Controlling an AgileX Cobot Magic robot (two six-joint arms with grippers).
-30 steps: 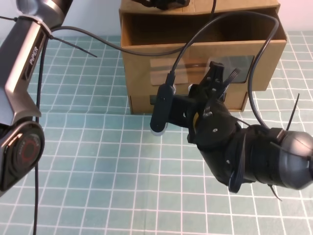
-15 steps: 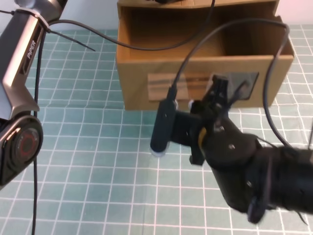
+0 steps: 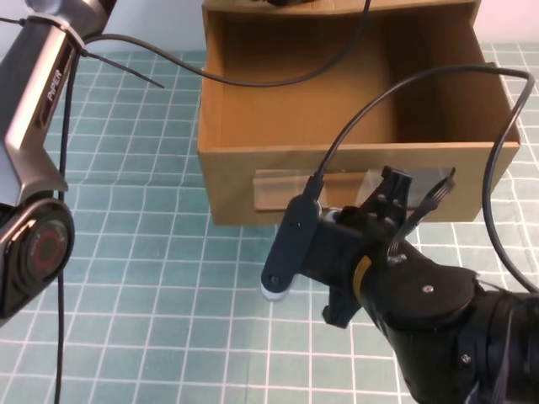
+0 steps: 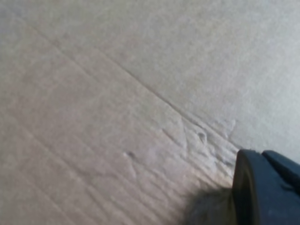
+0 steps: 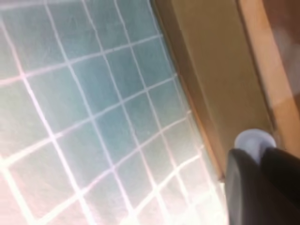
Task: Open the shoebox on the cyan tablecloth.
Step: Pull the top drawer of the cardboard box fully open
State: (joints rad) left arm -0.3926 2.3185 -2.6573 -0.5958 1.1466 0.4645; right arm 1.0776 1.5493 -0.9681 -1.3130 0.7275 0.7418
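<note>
In the exterior high view you see the shoebox [image 3: 337, 109] standing at the top centre on the cyan tablecloth [image 3: 152, 278], its drawer drawn well forward so that the bare cardboard inside is open to the camera. Your right gripper [image 3: 402, 195] comes up from the lower right and its tips sit against the drawer's front panel, right at the clear window [image 3: 286, 187]. The box lies directly beyond the tips, with the cloth below and to the left of the wrist. Whether the jaws are apart or pinched on anything there, you cannot tell (the wrist body and the black cable [image 3: 404, 93] crowd that spot). The left arm [image 3: 38, 160] runs down the left edge, well apart from the right gripper.

The left wrist view gives you almost nothing but pale, creased cardboard very close to the lens, with one dark finger [image 4: 267, 187] of the left gripper in the lower right corner; its state cannot be told.

In the right wrist view, the box's brown front runs along the right side, the grid cloth fills the left, and a small white tab [image 5: 254, 141] sits just above the dark finger [image 5: 262, 187].
</note>
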